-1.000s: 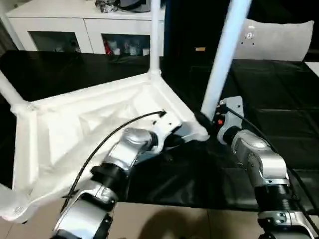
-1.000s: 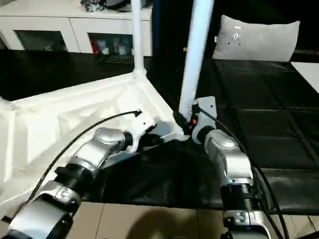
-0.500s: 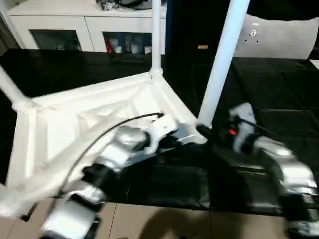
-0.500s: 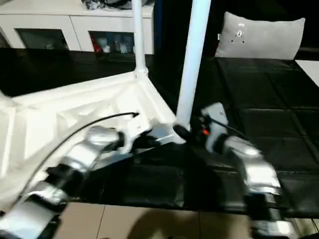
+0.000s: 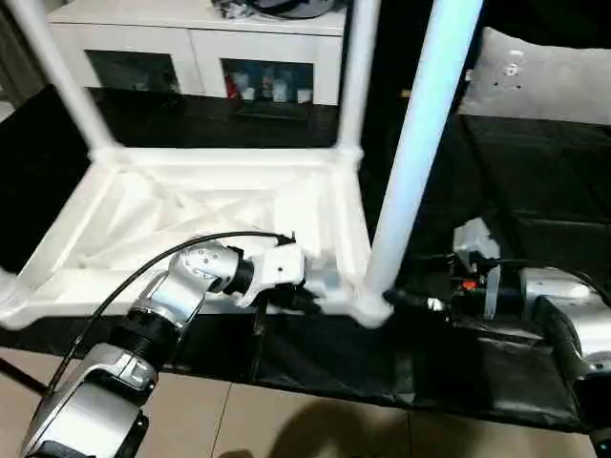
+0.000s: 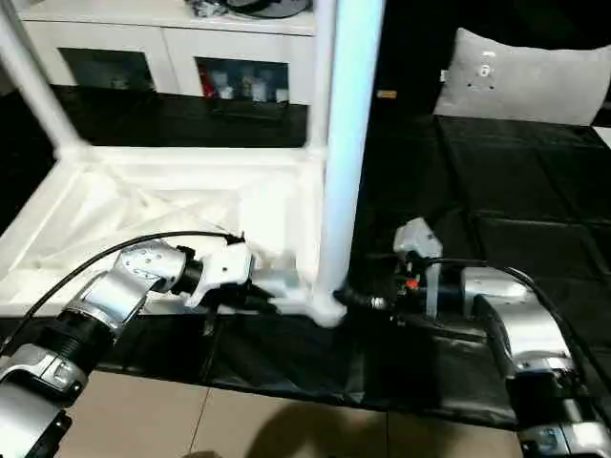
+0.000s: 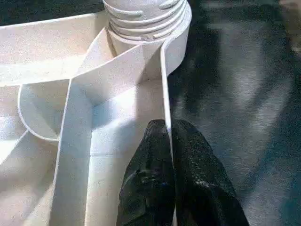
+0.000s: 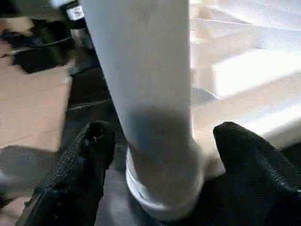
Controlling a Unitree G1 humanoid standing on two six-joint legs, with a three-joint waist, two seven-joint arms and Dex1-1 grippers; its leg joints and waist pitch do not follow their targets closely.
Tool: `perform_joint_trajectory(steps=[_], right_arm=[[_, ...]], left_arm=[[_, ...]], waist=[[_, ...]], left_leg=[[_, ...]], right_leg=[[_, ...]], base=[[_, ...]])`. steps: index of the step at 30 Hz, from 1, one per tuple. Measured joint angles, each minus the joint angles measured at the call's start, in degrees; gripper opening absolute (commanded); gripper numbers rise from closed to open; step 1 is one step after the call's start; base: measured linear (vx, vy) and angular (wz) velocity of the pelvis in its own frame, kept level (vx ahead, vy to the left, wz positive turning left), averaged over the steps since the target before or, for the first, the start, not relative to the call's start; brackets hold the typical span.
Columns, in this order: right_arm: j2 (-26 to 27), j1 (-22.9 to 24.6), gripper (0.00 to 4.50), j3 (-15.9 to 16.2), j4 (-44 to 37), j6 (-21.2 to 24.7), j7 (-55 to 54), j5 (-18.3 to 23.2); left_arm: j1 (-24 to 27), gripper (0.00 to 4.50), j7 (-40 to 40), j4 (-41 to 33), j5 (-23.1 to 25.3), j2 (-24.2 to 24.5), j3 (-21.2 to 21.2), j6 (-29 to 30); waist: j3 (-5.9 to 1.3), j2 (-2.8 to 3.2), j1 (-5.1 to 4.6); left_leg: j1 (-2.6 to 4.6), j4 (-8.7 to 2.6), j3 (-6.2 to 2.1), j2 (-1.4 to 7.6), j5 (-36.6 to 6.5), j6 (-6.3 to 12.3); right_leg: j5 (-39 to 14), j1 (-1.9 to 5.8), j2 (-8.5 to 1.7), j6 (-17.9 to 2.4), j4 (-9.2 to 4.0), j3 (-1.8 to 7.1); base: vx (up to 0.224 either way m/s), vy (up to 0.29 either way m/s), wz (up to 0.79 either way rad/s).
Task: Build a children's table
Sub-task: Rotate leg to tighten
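Note:
The children's table (image 5: 191,200) lies upside down on the black mat, all white, with its ribbed underside facing up. Four legs stand screwed in: the near right leg (image 5: 410,172), a far right leg (image 5: 353,76), a far left leg (image 5: 57,76) and a near left leg. My left gripper (image 7: 167,129) is shut on the thin rim wall (image 7: 164,84) just beside the near right corner socket (image 7: 146,19). My right gripper (image 8: 164,134) is open, with one black finger (image 8: 91,141) on each side of that leg's base (image 8: 160,141), apart from it.
A white cabinet (image 5: 191,48) with glass doors stands behind the table. A grey cushion (image 5: 544,76) lies at the back right on the black mat (image 5: 535,210). Beige floor (image 5: 286,420) runs along the mat's near edge.
The view has shifted. My right gripper has opened wider around the leg's base and its forearm now reaches in low from the right. The left gripper keeps its hold on the rim.

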Motion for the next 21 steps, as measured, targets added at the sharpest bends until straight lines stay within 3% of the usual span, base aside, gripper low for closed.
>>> perform_joint_trajectory(steps=[4,14,21], right_arm=[[-0.11,-0.11,2.97,0.98,0.03,0.95,2.25,1.03],[0.1,-1.02,2.13,1.08,1.27,4.47,2.49,2.17],[0.89,0.54,2.04,-0.73,-0.79,8.58,-1.58,3.54]], left_arm=[[-0.16,0.0,-0.45,0.06,-0.13,0.0,-0.71,-0.93],[-0.34,0.0,-1.08,0.72,-0.36,-0.03,-0.61,-1.81],[0.02,0.0,1.37,0.48,-0.84,-1.37,0.97,2.71]], waist=[[-0.02,-0.25,0.61],[0.01,-0.52,0.76],[-0.02,-0.46,1.08]], left_leg=[[0.0,0.03,0.0,0.01,0.0,0.0],[0.0,0.03,0.0,0.02,0.0,0.0],[0.03,0.16,0.07,0.0,0.02,-0.02]], right_leg=[[-0.01,0.0,-0.01,0.02,0.02,-0.01],[-0.07,0.0,-0.01,0.1,0.09,-0.03],[-0.09,0.01,-0.13,0.15,0.23,-0.05]], base=[[0.0,0.0,0.0],[0.0,0.0,0.0],[0.0,0.0,0.0]])
